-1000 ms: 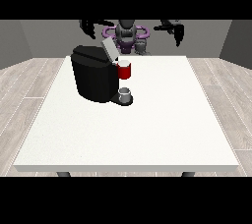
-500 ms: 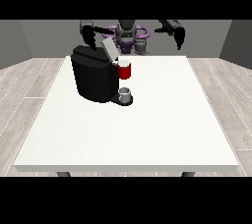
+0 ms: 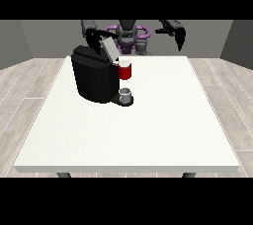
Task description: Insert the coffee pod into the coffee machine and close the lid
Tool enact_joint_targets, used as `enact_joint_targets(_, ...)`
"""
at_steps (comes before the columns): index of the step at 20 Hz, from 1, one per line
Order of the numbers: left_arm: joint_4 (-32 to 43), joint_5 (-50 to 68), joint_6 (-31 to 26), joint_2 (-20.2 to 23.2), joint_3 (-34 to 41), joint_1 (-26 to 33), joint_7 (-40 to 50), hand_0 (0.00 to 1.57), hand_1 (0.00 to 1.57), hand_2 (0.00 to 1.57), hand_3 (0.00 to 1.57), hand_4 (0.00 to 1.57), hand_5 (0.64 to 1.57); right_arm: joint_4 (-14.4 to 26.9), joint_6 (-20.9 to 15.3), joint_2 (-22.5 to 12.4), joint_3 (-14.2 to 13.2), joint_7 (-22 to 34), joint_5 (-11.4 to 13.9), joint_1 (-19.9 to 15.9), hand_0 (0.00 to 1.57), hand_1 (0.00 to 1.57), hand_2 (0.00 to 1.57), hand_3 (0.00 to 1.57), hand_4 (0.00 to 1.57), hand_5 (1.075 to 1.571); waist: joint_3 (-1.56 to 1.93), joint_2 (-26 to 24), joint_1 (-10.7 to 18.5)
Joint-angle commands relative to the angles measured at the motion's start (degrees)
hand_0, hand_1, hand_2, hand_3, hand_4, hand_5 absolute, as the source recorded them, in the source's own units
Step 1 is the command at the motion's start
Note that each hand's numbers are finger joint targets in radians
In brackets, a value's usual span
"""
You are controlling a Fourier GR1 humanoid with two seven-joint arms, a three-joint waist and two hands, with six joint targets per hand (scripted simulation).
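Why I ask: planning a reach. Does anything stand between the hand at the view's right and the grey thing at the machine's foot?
Nothing visible does: only bare table lies between the hand at the view's right and the grey thing. A red thing at the machine sits above it, so coming straight down looks crowded.

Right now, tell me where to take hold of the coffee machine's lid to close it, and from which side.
Take the lid at its raised free end, the upper left tip, which stands tilted up above the black coffee machine. Its lower end sits near the red thing at the machine, so that looks like the hinge side. Come from the lid's left side, where the hand at the view's left is nearest, and push it over to the right, then down onto the red thing.
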Motion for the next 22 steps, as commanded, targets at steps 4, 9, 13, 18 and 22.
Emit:
enact_joint_targets(4,-5.4,2.8,-1.0,1.1,-0.7,1.4,4.6,0.00,0.00,0.00,0.00,0.00,1.571,5.4,-0.9,1.2,-0.4,-4.6,1.5,0.1,0.00,0.00,0.00,0.00,0.00,1.571,0.06,1.0,2.2)
enact_joint_targets(9,-0.5,0.7,2.6,2.5,1.0,-0.9,0.8,0.00,0.00,0.00,0.00,0.00,1.571,2.4,-1.0,3.5,2.5,1.6,2.6,-4.6,0.00,0.00,0.00,0.00,0.00,1.571,0.03,1.0,-1.6)
enact_joint_targets(13,-2.6,1.5,0.7,2.5,-0.5,0.8,0.6,0.00,0.00,0.00,0.00,0.00,1.571,6.1,0.6,0.7,-0.1,-1.3,2.1,-6.6,0.00,0.00,0.00,0.00,0.00,1.571,0.04,2.7,0.6)
enact_joint_targets(18,2.4,0.9,1.5,4.2,1.4,0.4,-3.9,0.00,0.00,0.00,0.00,0.00,1.571,4.7,1.2,2.1,2.1,1.4,3.4,-9.4,0.00,0.00,0.00,0.00,0.11,1.571,0.03,3.1,-1.3)
enact_joint_targets(22,0.3,2.0,3.0,3.4,0.8,-2.4,0.7,0.00,0.00,0.00,0.00,0.13,1.571,6.3,0.1,2.8,2.4,-0.5,5.0,-12.0,0.00,0.00,0.00,0.00,0.00,1.571,0.04,3.6,-0.3)
